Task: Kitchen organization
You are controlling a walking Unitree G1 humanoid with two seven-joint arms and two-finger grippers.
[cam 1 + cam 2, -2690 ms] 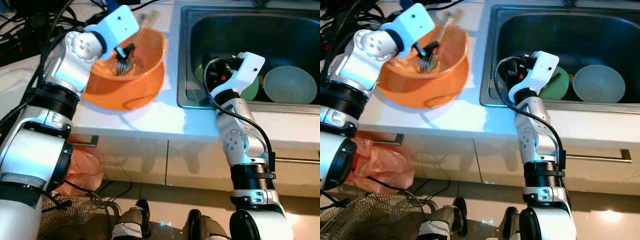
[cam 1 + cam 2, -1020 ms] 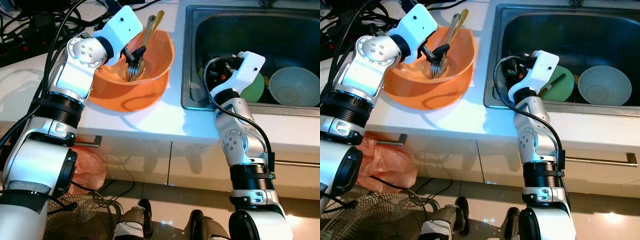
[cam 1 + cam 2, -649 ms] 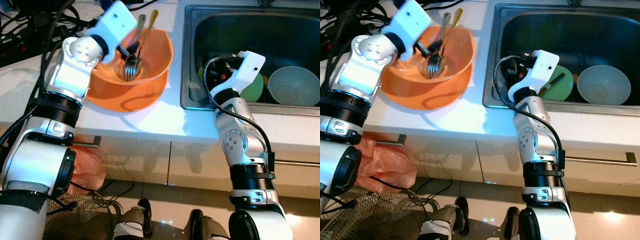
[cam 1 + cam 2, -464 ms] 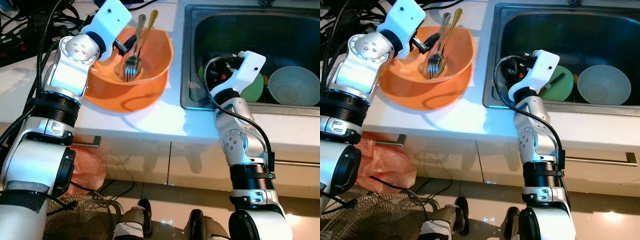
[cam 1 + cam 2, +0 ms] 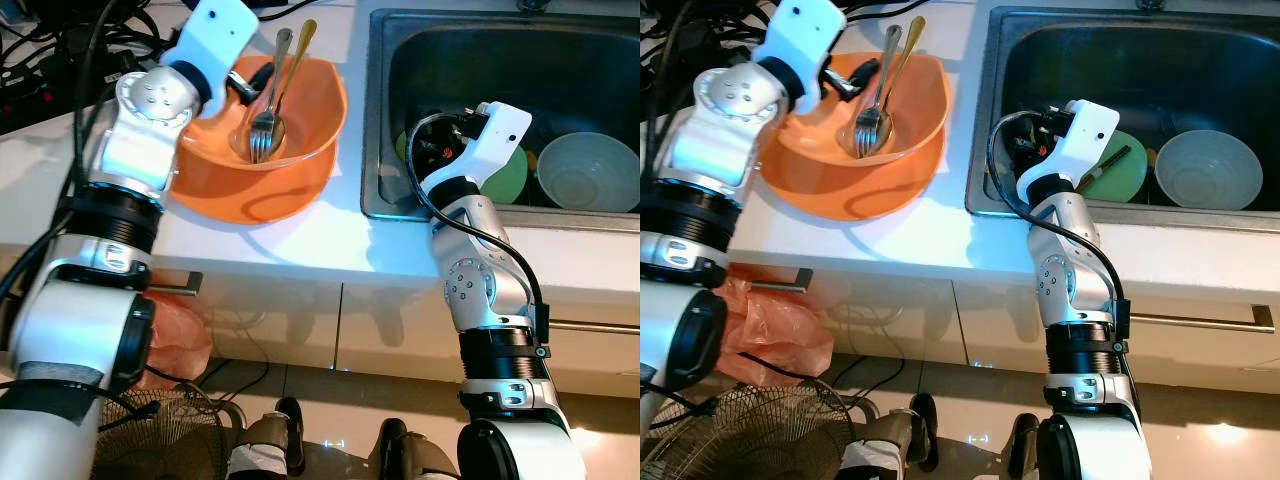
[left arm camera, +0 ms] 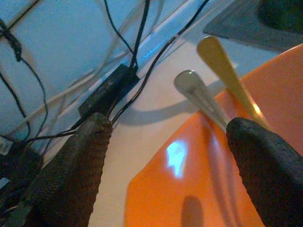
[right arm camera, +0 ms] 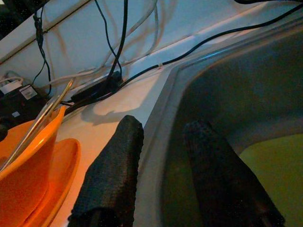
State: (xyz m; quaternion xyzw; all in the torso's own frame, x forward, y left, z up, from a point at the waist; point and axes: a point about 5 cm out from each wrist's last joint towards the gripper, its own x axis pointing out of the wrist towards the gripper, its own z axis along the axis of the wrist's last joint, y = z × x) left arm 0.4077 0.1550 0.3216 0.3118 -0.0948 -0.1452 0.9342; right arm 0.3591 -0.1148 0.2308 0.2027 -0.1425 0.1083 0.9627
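Note:
An orange bowl (image 5: 262, 150) stands on the white counter (image 5: 300, 235) left of the sink. A silver fork (image 5: 262, 120) and a gold-handled utensil (image 5: 292, 65) lie in it, their handles leaning on the far rim. My left gripper (image 5: 243, 82) is open at the bowl's far left rim and holds nothing. In the left wrist view the silver handle (image 6: 199, 94) and gold handle (image 6: 222, 66) show between its wide-spread fingers. My right gripper (image 5: 436, 155) hangs open at the sink's left edge with nothing between its fingers (image 7: 118, 170).
The steel sink (image 5: 500, 60) holds a green plate (image 5: 507, 178) with a dark stick on it and a pale bowl (image 5: 585, 172). Black cables and a power strip (image 5: 50, 60) crowd the counter's back left. A pink bag (image 5: 172, 335) and a fan (image 5: 160, 445) sit on the floor.
My left gripper has let go of the cutlery and drawn back up to the bowl's far left rim. The fork and gold utensil now rest in the bowl. The right arm has not moved.

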